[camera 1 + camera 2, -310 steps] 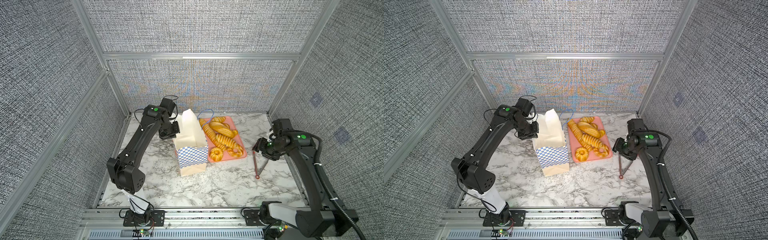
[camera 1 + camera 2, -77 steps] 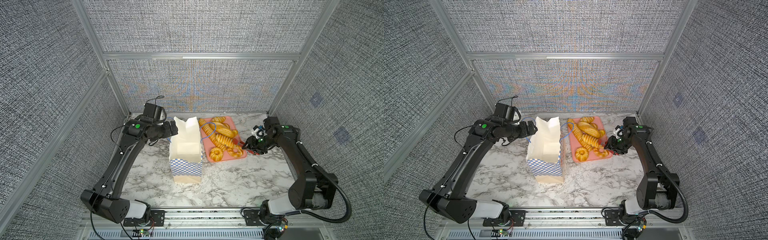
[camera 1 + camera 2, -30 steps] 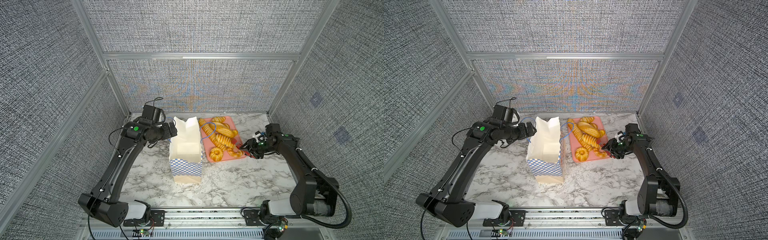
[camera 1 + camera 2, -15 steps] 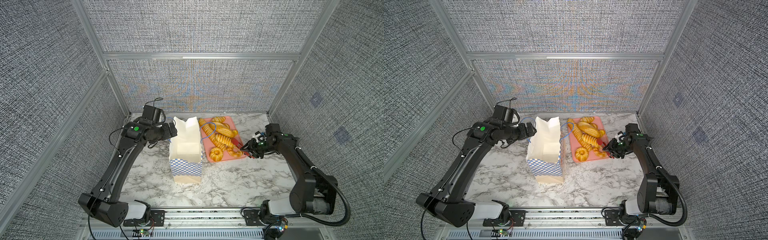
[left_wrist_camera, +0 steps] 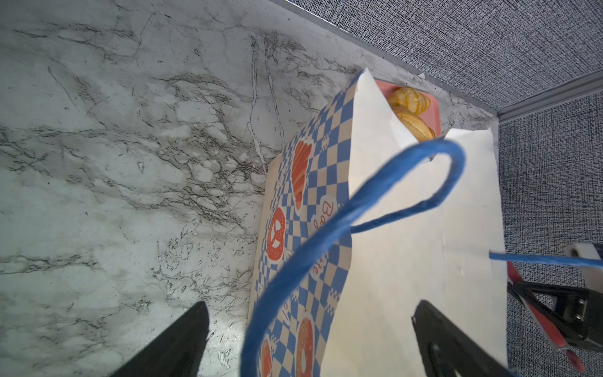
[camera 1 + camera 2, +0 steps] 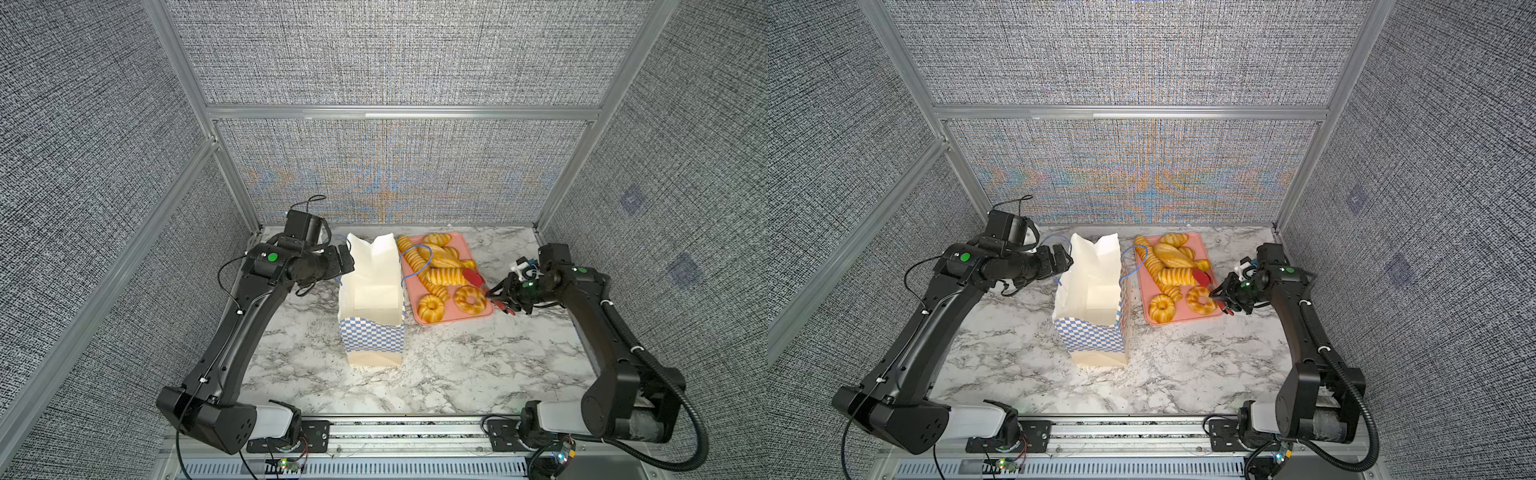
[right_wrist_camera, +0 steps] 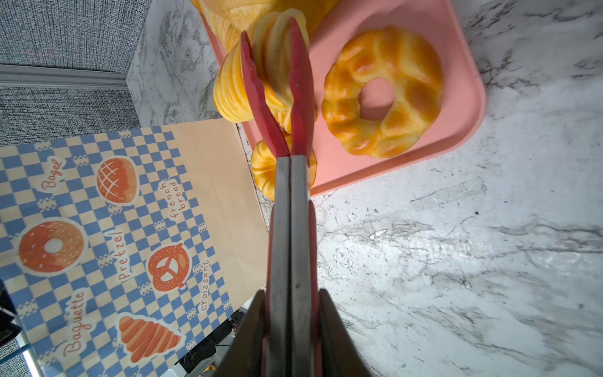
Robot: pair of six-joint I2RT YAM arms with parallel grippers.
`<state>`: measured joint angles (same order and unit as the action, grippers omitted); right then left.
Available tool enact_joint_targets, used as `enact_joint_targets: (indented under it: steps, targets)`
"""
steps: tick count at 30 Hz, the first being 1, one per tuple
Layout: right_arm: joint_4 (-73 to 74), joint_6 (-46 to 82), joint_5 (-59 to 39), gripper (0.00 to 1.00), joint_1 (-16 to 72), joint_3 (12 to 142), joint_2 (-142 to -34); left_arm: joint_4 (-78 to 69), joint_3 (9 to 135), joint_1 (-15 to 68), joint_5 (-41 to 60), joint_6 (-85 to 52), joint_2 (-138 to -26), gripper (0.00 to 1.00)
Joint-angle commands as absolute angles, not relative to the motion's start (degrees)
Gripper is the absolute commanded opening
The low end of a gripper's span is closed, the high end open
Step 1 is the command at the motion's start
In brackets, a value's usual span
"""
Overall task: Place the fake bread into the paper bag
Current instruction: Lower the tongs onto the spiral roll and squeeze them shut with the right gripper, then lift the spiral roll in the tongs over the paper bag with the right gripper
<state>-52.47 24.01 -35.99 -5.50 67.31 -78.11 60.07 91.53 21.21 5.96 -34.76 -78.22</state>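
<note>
The paper bag (image 6: pixel 372 332) (image 6: pixel 1096 336) stands upright and open on the marble, showing cream paper and blue checks. My left gripper (image 6: pixel 345 259) (image 5: pixel 310 310) is open at its back left rim. One finger is outside the bag wall (image 5: pixel 408 244) and one over the inside, with a blue cord handle (image 5: pixel 359 202) between them. The fake bread lies on the pink tray (image 6: pixel 457 320) (image 7: pixel 456 98). My right gripper (image 6: pixel 500 296) (image 7: pixel 291 293) is shut on red tongs (image 7: pixel 290 212). The tongs' tips pinch a ridged loaf (image 7: pixel 277 65) (image 6: pixel 446 275).
Two ring buns (image 6: pixel 469 298) (image 6: pixel 432 307) lie at the tray's near end, one (image 7: pixel 381 91) right beside the tongs. More loaves and a long baguette (image 6: pixel 411 259) fill the far half. The bag's second cord handle (image 6: pixel 409 266) hangs over the tray's left edge.
My right gripper has closed on the tongs' handles, and the red tips have pinched together on the ridged loaf. The left gripper has opened and risen a little, and the bag has shifted slightly.
</note>
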Motion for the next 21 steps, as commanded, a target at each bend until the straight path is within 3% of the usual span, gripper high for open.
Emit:
enact_joint_targets:
  steps: [1,21]
  targets:
    - [-54.1,23.1,-37.7,0.18,-5.7,68.6,-77.2,59.1,92.1,21.2,5.2,-35.2,-78.2,0.98]
    - [-58.6,23.0,-39.1,0.16,-5.9,81.6,-75.0,57.1,91.4,21.2,8.9,-35.2,-77.9,0.92]
